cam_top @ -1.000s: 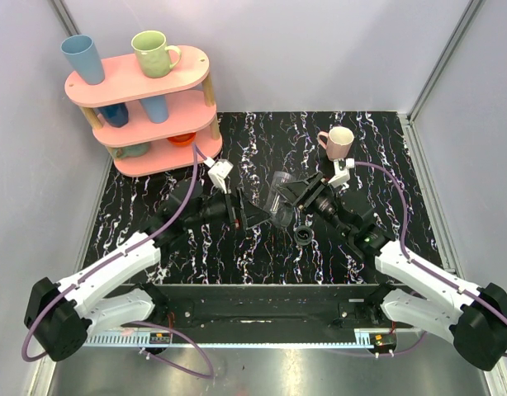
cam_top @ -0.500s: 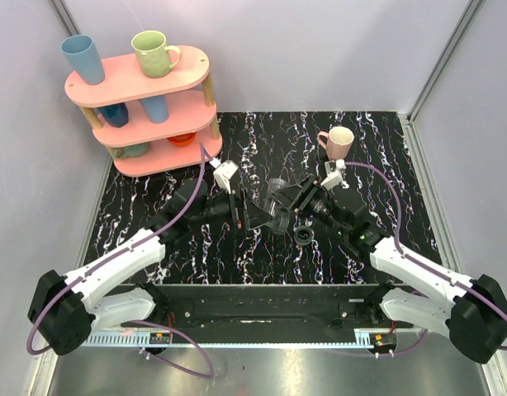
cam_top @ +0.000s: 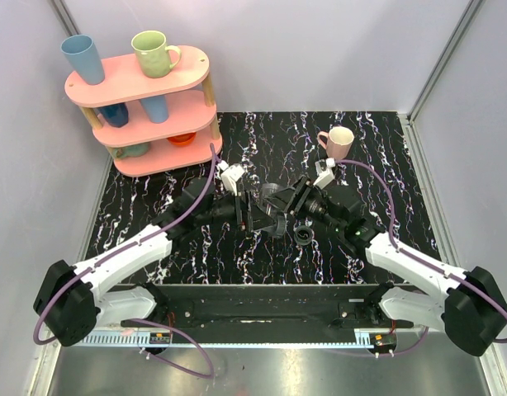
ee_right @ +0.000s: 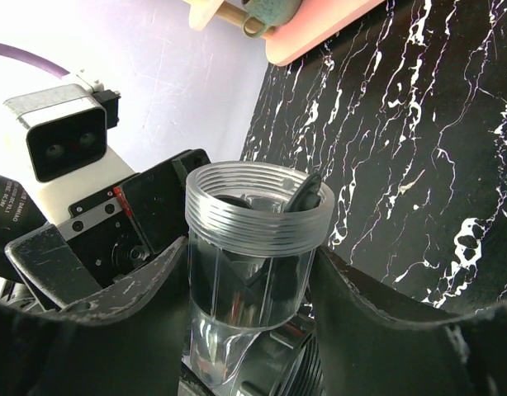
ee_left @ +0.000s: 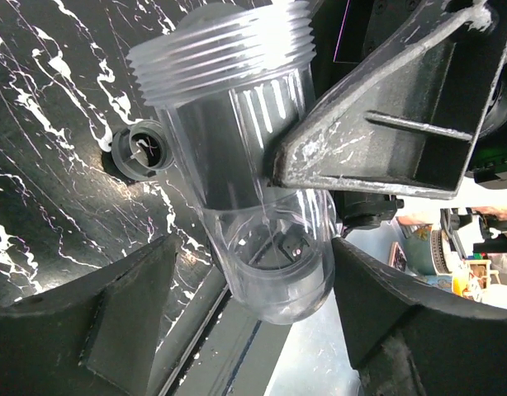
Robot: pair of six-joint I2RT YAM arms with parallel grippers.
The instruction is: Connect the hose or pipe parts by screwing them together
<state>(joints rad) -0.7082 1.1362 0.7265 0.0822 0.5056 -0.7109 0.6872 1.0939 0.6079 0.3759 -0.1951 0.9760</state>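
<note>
Above the table's middle, my right gripper (cam_top: 288, 203) is shut on a clear plastic tube (cam_top: 274, 205), one of the pipe parts. Its fingers (ee_right: 113, 322) press both sides of the tube (ee_right: 253, 272), whose threaded mouth points away from the wrist. My left gripper (cam_top: 258, 216) faces it, open, and straddles the tube's rounded end (ee_left: 278, 276). A gap shows at the left finger (ee_left: 105, 322), and the other finger stands close to the wall. The other part, a small black ring fitting (cam_top: 304, 238), lies on the table just in front of the grippers, and in the left wrist view this fitting (ee_left: 142, 153) sits beside the tube.
A pink three-tier shelf (cam_top: 146, 107) with cups stands at the back left. A pink mug (cam_top: 338, 142) stands behind the right arm. The black marbled table (cam_top: 237, 256) ends at a metal rail in front.
Both arms have moved in toward each other. The right one carried the tube leftward, and the left jaws have come round its rounded end and narrowed.
</note>
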